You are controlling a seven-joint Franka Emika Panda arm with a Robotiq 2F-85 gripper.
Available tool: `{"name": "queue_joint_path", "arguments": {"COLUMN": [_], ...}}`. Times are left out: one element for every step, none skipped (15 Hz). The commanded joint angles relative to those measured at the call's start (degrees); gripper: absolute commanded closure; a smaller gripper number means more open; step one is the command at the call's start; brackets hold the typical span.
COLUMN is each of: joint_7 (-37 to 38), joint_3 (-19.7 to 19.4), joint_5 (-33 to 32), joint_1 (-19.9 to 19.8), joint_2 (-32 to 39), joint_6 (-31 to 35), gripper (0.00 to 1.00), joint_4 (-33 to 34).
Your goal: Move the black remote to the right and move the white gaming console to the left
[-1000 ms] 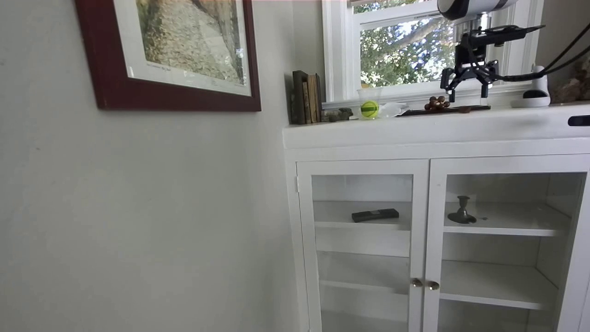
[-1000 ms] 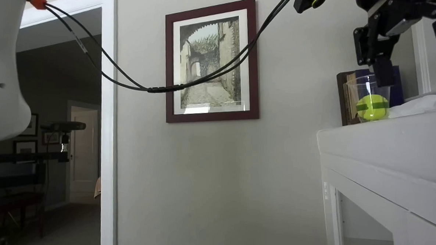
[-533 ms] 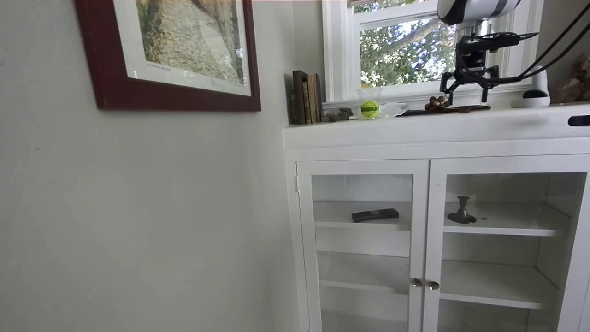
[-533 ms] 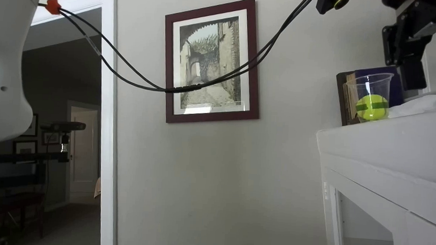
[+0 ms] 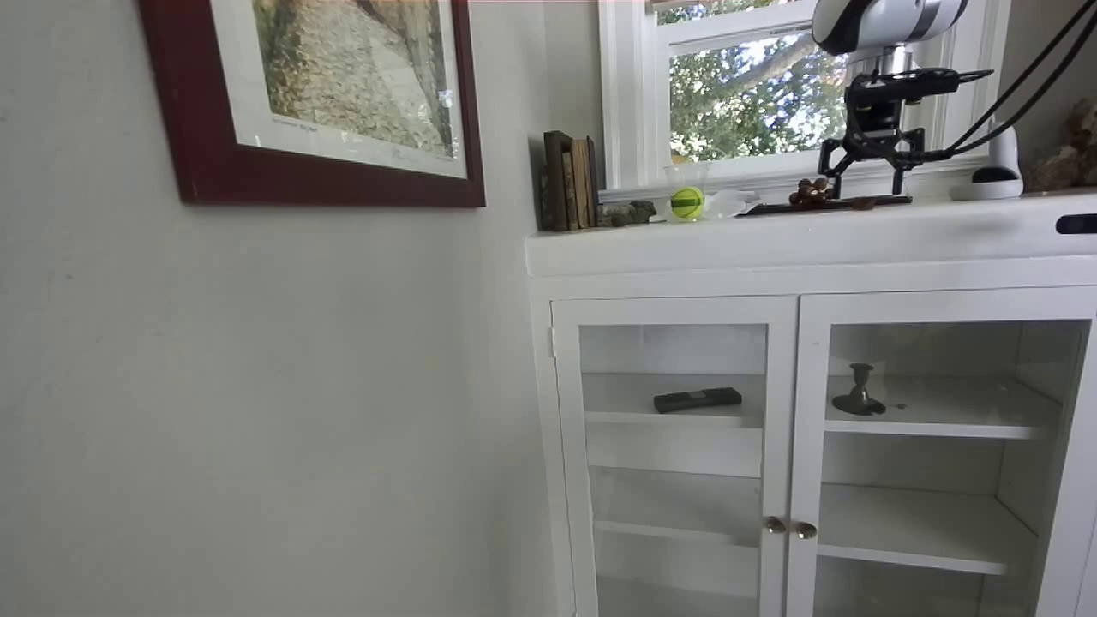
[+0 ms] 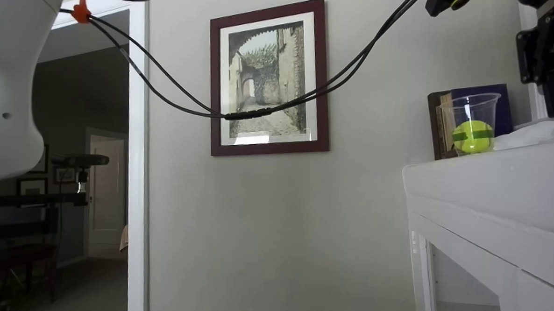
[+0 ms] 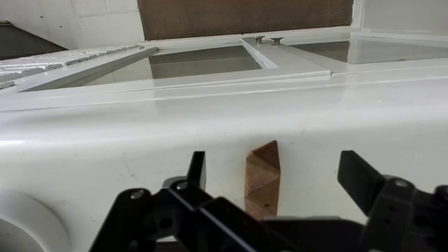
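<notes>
The gripper [image 7: 274, 158] holds nothing, jaws wide over the table [image 7: 112, 161], perhaps to straddle something low; the console [image 5: 1004, 158] stands upright, presumably steadied by its broad base.

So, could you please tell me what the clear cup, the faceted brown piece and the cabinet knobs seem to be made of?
Clear cup: probably glossy plastic; thin see-through sides with a bright highlight, though glass isn't ruled out.
Faceted brown piece: likely wood, satin, from its streaked grain.
Cabinet knobs: apparently polished metal, given their glints.
</notes>
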Motion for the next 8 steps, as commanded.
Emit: {"name": "queue_joint_path", "arguments": {"joint_7": [-0.38,-0.65,-0.86,-0.92,-1.01,-1.01,-1.03,-1.03], "joint_3": [0.28,0.33,0.40,0.44,0.48,0.52,0.55,0.56], "joint_5": [2.16,2.18,2.26,2.28,2.33,2.35,2.41,2.34], "joint_1": [-1.34,-1.51,-1.66,-1.77,-1.87,-1.94,-1.97,-1.96], "joint_2": [2.35,2.55,2.68,2.77,2.87,2.99,3.08,3.12], "joint_6": [-0.17,0.41,0.65,0.91,1.12,1.25,1.46,1.90], "gripper": [0.09,0.22,0.22,0.26,0.33,0.52,0.56,0.59], "joint_4": [3.30,3.40,3.48,3.53,3.58,3.68,3.74,3.69]}}
